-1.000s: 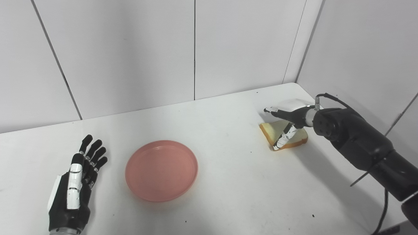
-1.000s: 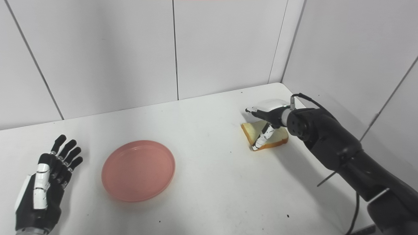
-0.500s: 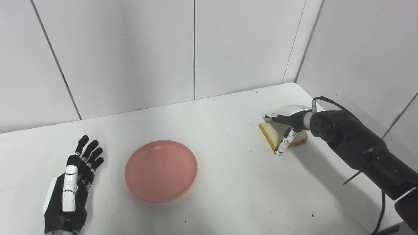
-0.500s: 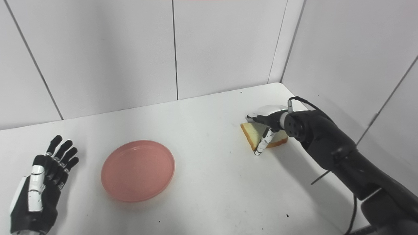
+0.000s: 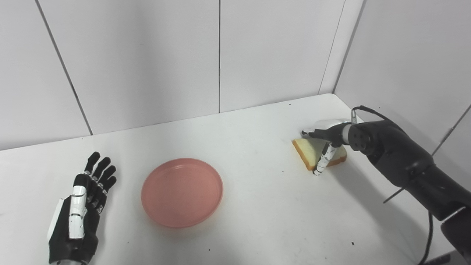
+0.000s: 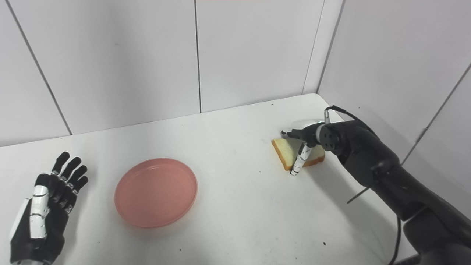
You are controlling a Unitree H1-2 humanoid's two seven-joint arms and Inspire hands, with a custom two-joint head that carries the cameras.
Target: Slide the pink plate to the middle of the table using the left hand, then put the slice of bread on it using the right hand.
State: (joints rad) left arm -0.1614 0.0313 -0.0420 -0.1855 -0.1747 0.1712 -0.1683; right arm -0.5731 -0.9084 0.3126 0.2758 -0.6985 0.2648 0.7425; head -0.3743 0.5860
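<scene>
The pink plate (image 5: 182, 192) sits on the white table, left of its middle. The slice of bread (image 5: 306, 153) lies flat at the right side of the table. My right hand (image 5: 326, 133) is low over the bread, fingers stretched across its top and far side. Its thumb (image 5: 321, 163) points down, with the tip on the table at the bread's near edge. The hand covers the right part of the slice, which is not lifted. My left hand (image 5: 79, 219) rests open and empty on the table, left of the plate and apart from it.
White wall panels close off the table at the back and the right. The table's far right corner (image 5: 331, 96) is just behind the bread. A cable (image 5: 371, 112) loops off my right wrist. Bare table (image 5: 265, 191) lies between plate and bread.
My right hand has come down from above the bread onto it, the thumb swinging to the slice's near edge. My left hand has moved a little to the left. Plate and bread have not moved.
</scene>
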